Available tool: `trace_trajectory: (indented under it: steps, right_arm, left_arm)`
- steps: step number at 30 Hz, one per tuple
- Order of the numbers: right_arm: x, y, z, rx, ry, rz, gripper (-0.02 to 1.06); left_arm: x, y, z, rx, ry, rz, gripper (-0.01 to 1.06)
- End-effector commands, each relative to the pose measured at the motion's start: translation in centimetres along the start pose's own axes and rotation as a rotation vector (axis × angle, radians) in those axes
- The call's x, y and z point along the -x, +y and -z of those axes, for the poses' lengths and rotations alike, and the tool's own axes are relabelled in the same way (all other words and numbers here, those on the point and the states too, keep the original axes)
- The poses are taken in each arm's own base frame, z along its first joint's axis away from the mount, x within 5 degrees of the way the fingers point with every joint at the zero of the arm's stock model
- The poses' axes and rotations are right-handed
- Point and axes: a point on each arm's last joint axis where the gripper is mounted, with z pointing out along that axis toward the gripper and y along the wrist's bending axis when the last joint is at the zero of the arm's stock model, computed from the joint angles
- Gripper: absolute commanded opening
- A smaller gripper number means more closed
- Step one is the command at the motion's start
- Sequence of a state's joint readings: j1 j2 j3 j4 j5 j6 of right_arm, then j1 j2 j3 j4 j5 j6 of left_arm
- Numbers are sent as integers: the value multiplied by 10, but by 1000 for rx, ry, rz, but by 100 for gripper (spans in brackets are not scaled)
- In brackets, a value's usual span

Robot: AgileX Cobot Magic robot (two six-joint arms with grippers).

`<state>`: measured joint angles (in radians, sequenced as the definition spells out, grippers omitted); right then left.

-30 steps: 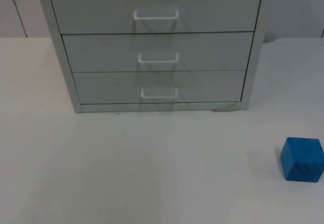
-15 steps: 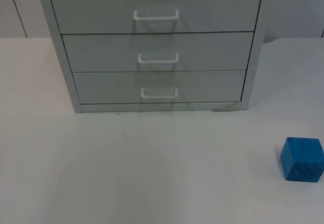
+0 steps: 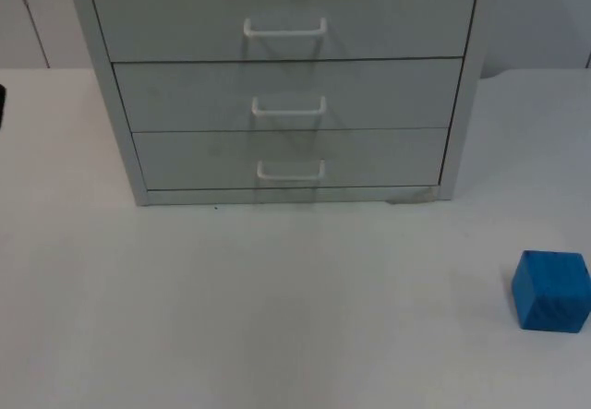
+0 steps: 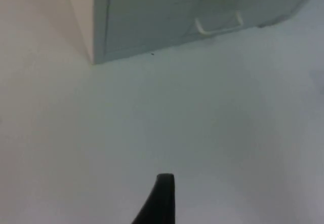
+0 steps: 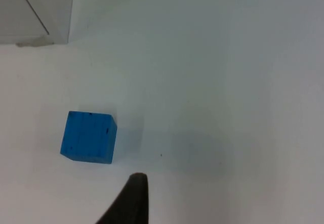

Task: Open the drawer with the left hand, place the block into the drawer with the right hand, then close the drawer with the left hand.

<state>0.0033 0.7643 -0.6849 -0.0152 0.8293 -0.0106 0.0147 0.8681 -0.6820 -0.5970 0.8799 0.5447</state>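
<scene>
A dark sliver of my left arm (image 3: 2,104) has edged in beside the drawer cabinet (image 3: 282,86) — it wasn't there half a second ago.

You see a black sliver of your left arm (image 3: 2,104) at the frame's left edge in the top view. Each wrist view shows one black fingertip, left (image 4: 161,198) and right (image 5: 132,199), held above the bench.

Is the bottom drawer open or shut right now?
Shut: the bottom drawer sits flush with the two above, and the blue block rests on the table.
</scene>
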Motion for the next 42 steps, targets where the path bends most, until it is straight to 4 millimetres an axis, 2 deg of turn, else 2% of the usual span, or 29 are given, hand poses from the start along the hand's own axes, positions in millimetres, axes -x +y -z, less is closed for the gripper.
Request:
trace_trajectory:
  steps: [1,5,6,8,13,16,17,20,21,25,29,31,35,36,40,42]
  right_arm:
    - [2,-1,1,-3,-21,0,104]
    - [3,-1,1,-3,-23,0,104]
    - [3,-1,1,-3,-23,0,104]
    - [3,-1,1,-3,-25,0,104]
    - [4,-1,1,-3,-35,0,104]
    - [4,-1,1,-5,-34,2,104]
    - [4,-1,1,-5,-34,2,104]
    - [4,-1,1,-5,-37,2,104]
    - [4,-1,1,-5,-37,2,104]
    - [4,-1,1,-5,-37,2,104]
    - [4,-1,1,-5,-37,2,104]
    - [4,-1,1,-5,-37,2,104]
    - [4,-1,1,-5,-37,2,104]
    - [4,-1,1,-5,-37,2,104]
    - [4,-1,1,-5,-37,2,104]
    - [4,-1,1,-5,-37,2,104]
  left_arm:
    - [6,-4,-5,-42,8,-18,84]
    - [16,-18,-26,-90,61,-119,84]
    - [16,-18,-26,-90,61,-119,84]
    - [18,-30,-42,-98,94,-191,84]
    - [16,-49,-67,-71,187,-315,84]
    - [12,-66,-86,-20,257,-474,84]
    - [12,-66,-86,-20,257,-474,84]
    - [7,-82,-102,39,304,-674,84]
    - [7,-82,-102,39,304,-674,84]
    - [-4,-104,-123,70,316,-1018,84]
    - [-8,-114,-135,52,282,-1122,84]
    - [-9,-115,-140,51,281,-1139,84]
    - [-15,-113,-164,72,317,-1253,84]
    - [-15,-113,-164,72,317,-1253,84]
    - [-23,-108,-196,136,338,-1409,84]
    - [-23,-106,-203,165,329,-1440,84]
